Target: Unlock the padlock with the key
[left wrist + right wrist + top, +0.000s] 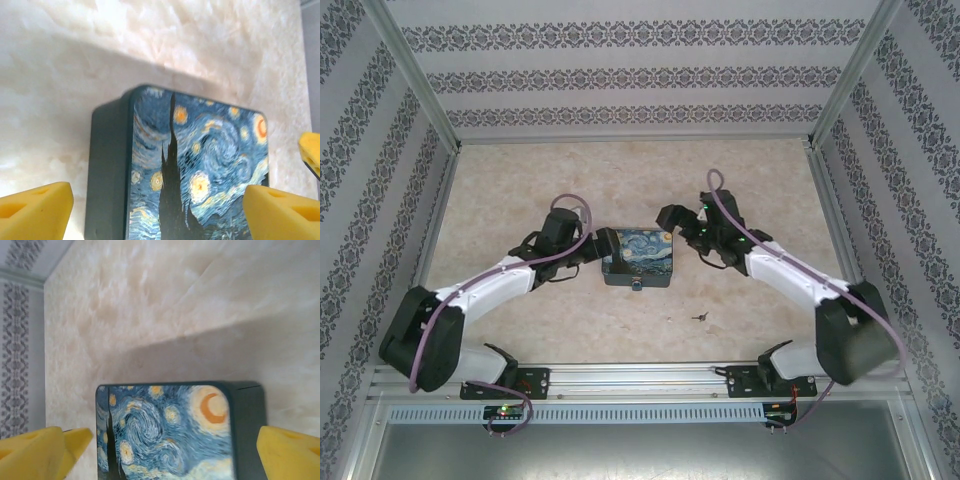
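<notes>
The painted night-sky box (638, 255) lies mid-table. A tiny padlock (638, 286) sits against the middle of its near side. The key (700, 316), a small dark sliver, lies on the table to the near right of the box, apart from both arms. My left gripper (601, 251) is at the box's left end and my right gripper (674, 228) at its far right corner. In the left wrist view the left gripper (157, 215) is open, yellow pads (35, 210) spread wide over the box (200, 170). The right gripper (165, 455) is likewise open over the box (170, 430).
Patterned walls and metal posts (420, 80) close in the beige table (520, 190) on three sides. A metal rail (640, 378) runs along the near edge by the arm bases.
</notes>
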You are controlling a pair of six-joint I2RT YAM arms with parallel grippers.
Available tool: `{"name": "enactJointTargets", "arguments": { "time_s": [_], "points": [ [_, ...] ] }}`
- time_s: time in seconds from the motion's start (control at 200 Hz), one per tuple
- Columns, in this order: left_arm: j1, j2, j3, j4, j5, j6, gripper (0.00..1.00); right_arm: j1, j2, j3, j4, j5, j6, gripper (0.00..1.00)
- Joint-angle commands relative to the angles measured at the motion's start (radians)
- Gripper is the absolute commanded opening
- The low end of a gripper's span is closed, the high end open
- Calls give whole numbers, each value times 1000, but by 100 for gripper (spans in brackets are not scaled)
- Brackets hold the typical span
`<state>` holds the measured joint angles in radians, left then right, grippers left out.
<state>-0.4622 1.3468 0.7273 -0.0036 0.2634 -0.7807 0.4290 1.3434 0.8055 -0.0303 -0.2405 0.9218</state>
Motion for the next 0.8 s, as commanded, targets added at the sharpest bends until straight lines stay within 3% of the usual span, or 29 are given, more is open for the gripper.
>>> {"name": "enactJointTargets", "arguments": {
  "time_s": [0.0, 0.09, 0.155, 0.225, 0.345, 0.5, 0.794],
  "points": [
    [20, -76, -5, -85, -42, 39, 91, -88, -127, -106, -32, 81, 69, 98],
    [19, -112, -4, -119, -33, 30, 92, -192, -176, -167, -12, -94, 33, 98],
    [20, -136, -8, -138, -18, 15, 93, -211, -225, -191, -56, -146, -8, 98],
    [19, -158, -14, -165, -2, -9, 94, -208, -283, -213, -134, -170, -50, 85],
    [18, -190, -30, -184, 43, -51, 98, -183, -348, -199, -385, -155, -158, 67],
    [17, -216, -42, -173, 82, -90, 100, -91, -372, -184, -642, -6, -272, 61],
    [17, -183, 28, -212, 102, -66, 100, 83, -387, -284, -639, 97, -109, 56]
  ]
}}
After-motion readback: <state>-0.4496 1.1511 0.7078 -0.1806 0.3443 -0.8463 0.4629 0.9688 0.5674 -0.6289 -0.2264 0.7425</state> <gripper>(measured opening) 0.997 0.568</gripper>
